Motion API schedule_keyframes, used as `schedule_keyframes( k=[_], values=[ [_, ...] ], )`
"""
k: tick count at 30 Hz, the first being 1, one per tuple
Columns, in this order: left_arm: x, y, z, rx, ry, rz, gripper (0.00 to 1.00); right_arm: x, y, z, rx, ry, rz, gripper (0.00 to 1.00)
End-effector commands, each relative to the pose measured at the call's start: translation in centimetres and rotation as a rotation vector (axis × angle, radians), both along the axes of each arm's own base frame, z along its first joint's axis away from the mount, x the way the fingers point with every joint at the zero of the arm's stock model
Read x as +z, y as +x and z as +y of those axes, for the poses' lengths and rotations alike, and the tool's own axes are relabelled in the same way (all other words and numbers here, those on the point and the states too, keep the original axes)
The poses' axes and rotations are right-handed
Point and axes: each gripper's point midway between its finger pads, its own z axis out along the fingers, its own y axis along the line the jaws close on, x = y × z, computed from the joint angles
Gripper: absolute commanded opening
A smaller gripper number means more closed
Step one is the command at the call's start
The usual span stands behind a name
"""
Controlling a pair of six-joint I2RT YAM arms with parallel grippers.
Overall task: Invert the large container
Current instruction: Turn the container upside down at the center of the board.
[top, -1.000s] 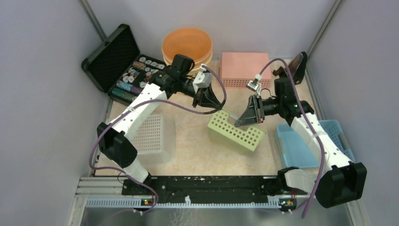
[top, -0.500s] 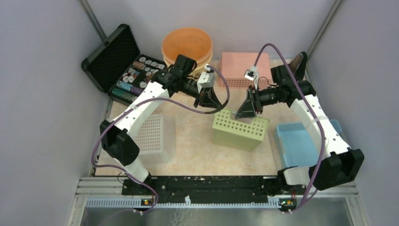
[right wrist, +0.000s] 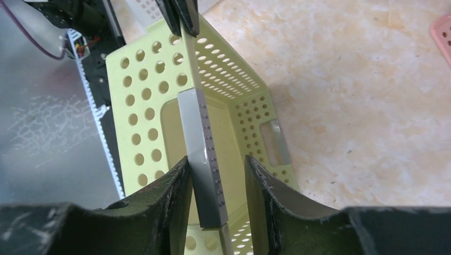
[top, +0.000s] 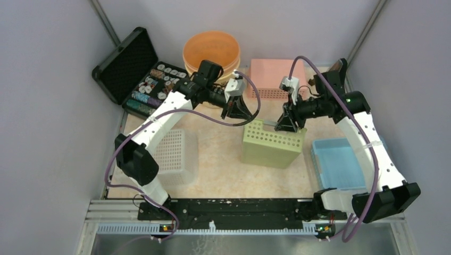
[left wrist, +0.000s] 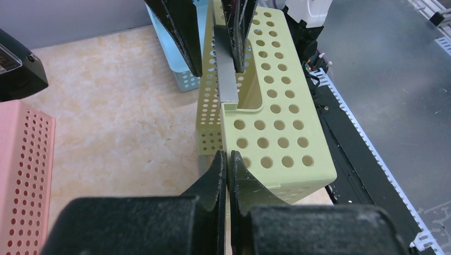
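Four perforated plastic baskets in all: one green basket (top: pixel 271 144), one pink basket (top: pixel 274 74), one white basket (top: pixel 174 154), one blue basket (top: pixel 335 162). One round orange tub (top: pixel 211 50). One black case (top: pixel 127 64), lid up, with rows of small pieces inside, too small to count. Two white robot arms: left arm (top: pixel 159 117), right arm (top: pixel 367 143). One marbled table (top: pixel 218 154) under it all.

Contents of black hard case (top: pixel 125 64), far-left corner of table (top: pixel 218 154): too small to identify. Orange round plastic bowl (top: pixel 213 48), far edge: near rim behind left arm (top: pixel 165 114). Blue plastic basket (top: pixel 332 164), right edge: partly under right arm (top: pixel 364 138). Left wrist view: pink perforated plastic basket (left wrist: pixel 21 175) cut by frame's left side; pale-green perforated plastic container (left wrist: pixel 276 133): far end behind right gripper (left wrist: pixel 217 69)
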Motion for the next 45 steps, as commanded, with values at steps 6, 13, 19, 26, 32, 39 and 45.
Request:
schedule_keyframes(
  k=[6, 13, 19, 26, 32, 39, 45],
  values=[
    [-1.9, -0.1, 0.1, 0.016, 0.073, 0.139, 0.00, -0.2, 1.9, -1.9, 0.020, -0.168, -0.280, 0.38],
    [-2.0, 0.1, -0.1, 0.011, 0.070, 0.161, 0.00, 0.7, 1.7, -0.6, 0.079, -0.187, -0.364, 0.33],
    [-2.0, 0.2, 0.0, 0.011, 0.070, 0.172, 0.00, 0.7, 1.4, 0.7, 0.121, -0.211, -0.421, 0.18],
    [-1.5, 0.6, 0.4, 0.017, 0.050, 0.187, 0.48, 1.4, 0.8, 1.4, 0.135, -0.189, -0.428, 0.00],
    [0.2, 1.2, 1.5, 0.038, 0.009, 0.171, 0.97, 2.0, 0.3, 1.7, 0.124, -0.159, -0.389, 0.00],
    [3.9, 2.3, 4.8, 0.116, -0.070, 0.123, 0.99, 2.3, 0.0, 2.6, 0.112, -0.114, -0.314, 0.00],
    [5.6, 3.5, 8.7, 0.241, -0.131, 0.065, 0.99, 2.4, 0.5, 3.7, 0.070, -0.059, -0.231, 0.00]
  ],
)
